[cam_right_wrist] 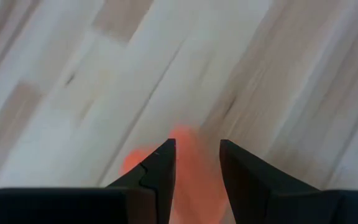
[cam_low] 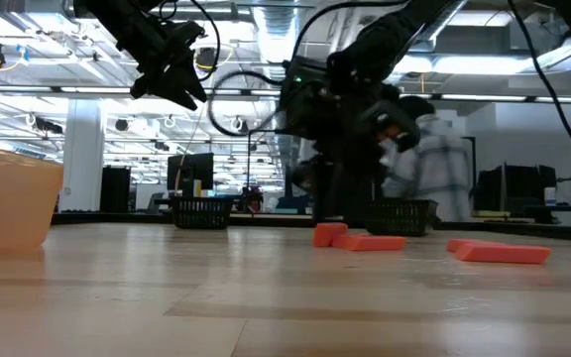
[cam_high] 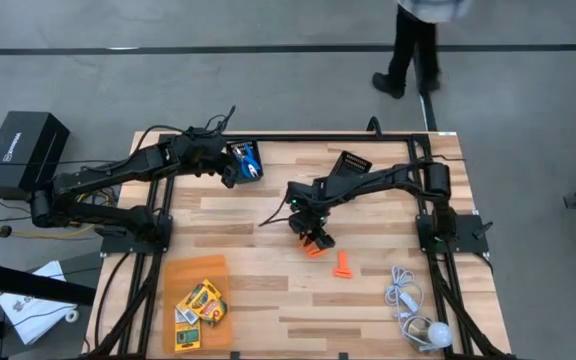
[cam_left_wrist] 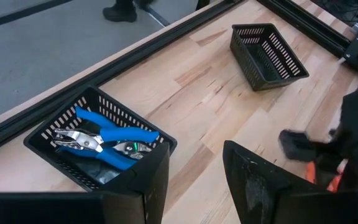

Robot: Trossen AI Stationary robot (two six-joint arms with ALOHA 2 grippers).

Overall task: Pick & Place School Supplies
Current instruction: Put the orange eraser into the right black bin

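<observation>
Right wrist view: right gripper (cam_right_wrist: 194, 163) over orange piece (cam_right_wrist: 188, 163), jaws part-open, nothing held
Piece sits between the jaws on the table; descend straight, centre it, then close. Left gripper (cam_left_wrist: 191, 180) gapes empty beside the blue-handled tool (cam_left_wrist: 104, 138) in its bin (cam_left_wrist: 73, 168)

Two black mesh bins (cam_high: 353, 165), a white cord (cam_high: 404, 296), an orange tray (cam_high: 183, 272).

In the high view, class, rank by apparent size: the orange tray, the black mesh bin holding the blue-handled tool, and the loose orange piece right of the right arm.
1. Orange tray, clearly the largest.
2. Black mesh bin holding the blue-handled tool.
3. Loose orange piece, the smallest.
</observation>
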